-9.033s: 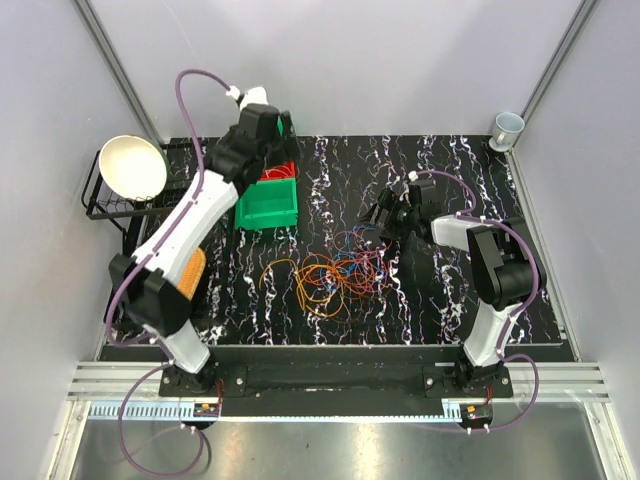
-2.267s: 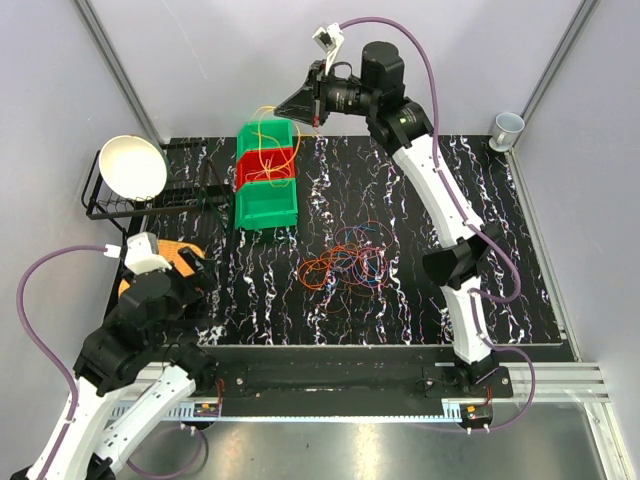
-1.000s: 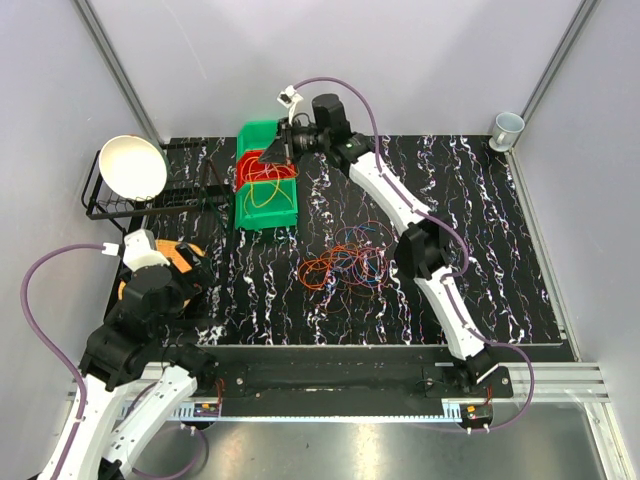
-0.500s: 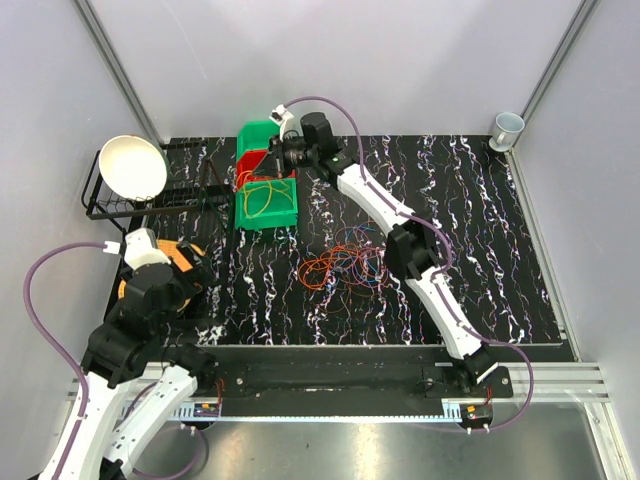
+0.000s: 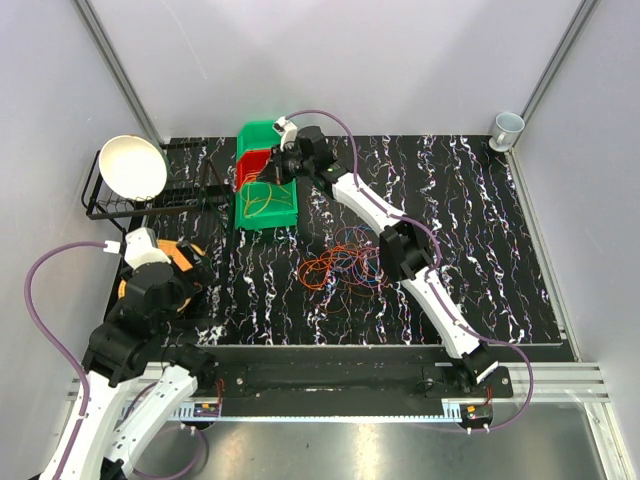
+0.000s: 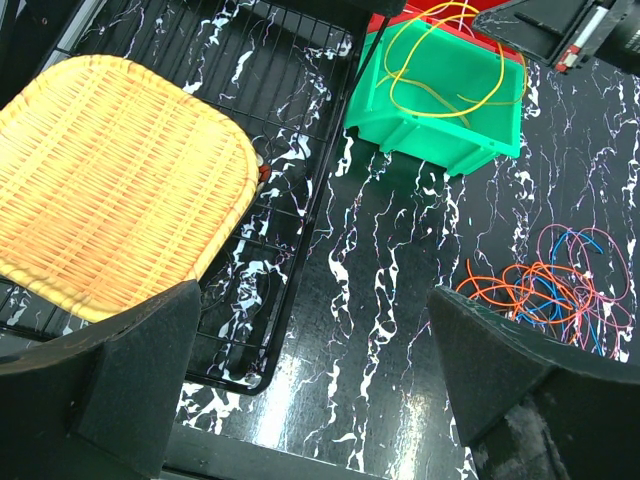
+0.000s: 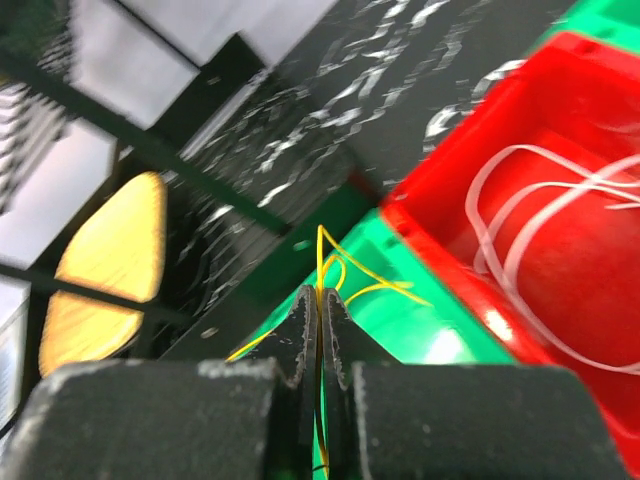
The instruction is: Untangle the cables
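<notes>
I see my right hand (image 7: 319, 305) pinched closed on a yellow cable (image 7: 320, 255) above the green bin (image 7: 425, 335), red bin (image 7: 570, 290) alongside.

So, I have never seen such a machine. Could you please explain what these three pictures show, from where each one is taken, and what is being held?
These are two robot arms, bolted at the near edge of a black table. The wide picture comes from a fixed camera above and behind them. The other two come from a small camera on each wrist, so you see that arm's own fingers.

On the table lie a tangle of thin cables, a green bin and a red bin. At the left is a wire rack with a white bowl, and in the far corner a cup.

The right gripper is shut on a yellow cable over the green bin. The left gripper is open and holds nothing.
</notes>
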### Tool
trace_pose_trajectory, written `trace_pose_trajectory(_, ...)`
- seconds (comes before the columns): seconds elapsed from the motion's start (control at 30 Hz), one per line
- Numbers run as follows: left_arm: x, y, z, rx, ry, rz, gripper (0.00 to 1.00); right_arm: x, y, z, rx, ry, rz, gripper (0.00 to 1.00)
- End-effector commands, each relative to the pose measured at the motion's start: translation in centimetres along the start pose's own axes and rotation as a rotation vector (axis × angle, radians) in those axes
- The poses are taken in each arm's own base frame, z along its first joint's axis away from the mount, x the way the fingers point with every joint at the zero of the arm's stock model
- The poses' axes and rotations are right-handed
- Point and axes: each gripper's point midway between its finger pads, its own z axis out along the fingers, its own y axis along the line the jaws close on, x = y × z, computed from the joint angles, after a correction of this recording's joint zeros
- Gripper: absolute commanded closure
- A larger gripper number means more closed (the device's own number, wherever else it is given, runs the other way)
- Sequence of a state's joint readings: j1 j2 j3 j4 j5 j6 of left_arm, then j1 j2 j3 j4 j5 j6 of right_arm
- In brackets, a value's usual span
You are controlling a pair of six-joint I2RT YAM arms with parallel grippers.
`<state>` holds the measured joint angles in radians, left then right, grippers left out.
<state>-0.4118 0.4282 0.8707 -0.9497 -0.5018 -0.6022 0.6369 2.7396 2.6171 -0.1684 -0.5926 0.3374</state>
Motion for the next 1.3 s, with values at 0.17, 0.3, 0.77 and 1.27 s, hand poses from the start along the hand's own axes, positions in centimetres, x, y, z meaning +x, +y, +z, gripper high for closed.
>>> trace_pose_trajectory(0.17, -0.7, -0.7, 0.1, 0.021, -0.016, -0.005, 0.01, -3.0, -1.9, 0.6, 0.136, -0.138, -0.034, 1.00)
trace_pose_trajectory(0.3, -0.7, -0.7, 0.2, 0.022, -0.015, -0.003, 0.01, -2.9, -2.5, 0.6, 0.155, -0.142, -0.048, 1.00)
trace_pose_trajectory(0.77, -0.7, -0.7, 0.2, 0.024, -0.013, -0.004, 0.01, 0.0, -1.4, 0.6, 0.136, -0.063, -0.064, 0.99)
trace_pose_trajectory(1.27, -0.8, -0.7, 0.1, 0.030, -0.020, -0.008, 0.01, -4.2, 1.9, -1.0, 0.116, -0.126, -0.114, 0.58)
